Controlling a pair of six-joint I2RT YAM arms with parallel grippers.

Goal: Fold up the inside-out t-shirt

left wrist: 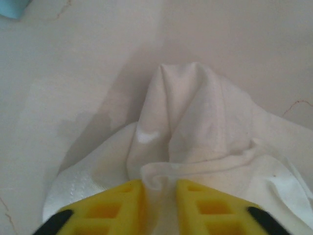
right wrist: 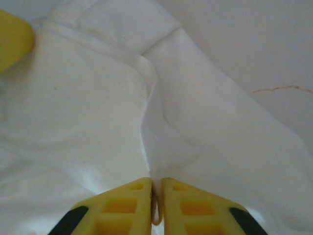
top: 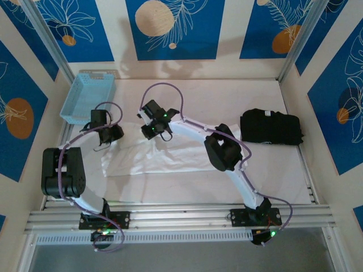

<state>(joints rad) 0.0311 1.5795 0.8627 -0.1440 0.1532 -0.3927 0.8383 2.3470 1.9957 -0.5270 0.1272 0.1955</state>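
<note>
The white inside-out t-shirt (top: pixel 153 158) lies partly spread on the table between the two arms. My left gripper (top: pixel 108 135) is at the shirt's far left corner, shut on a rolled hem of the t-shirt (left wrist: pixel 195 122) that bunches up in front of its yellow fingers (left wrist: pixel 122 205). My right gripper (top: pixel 154 126) is at the shirt's far edge near the middle, its yellow fingers (right wrist: pixel 129 205) shut on a thin pinched fold of the t-shirt (right wrist: pixel 195 112). The left gripper's yellow fingertip (right wrist: pixel 12 36) peeks in at the top left of the right wrist view.
A black folded garment (top: pixel 271 127) lies at the right of the table. A light blue basket (top: pixel 88 96) stands at the far left, its corner (left wrist: pixel 12 7) visible to the left wrist. Bare table (top: pixel 215 96) lies beyond the shirt.
</note>
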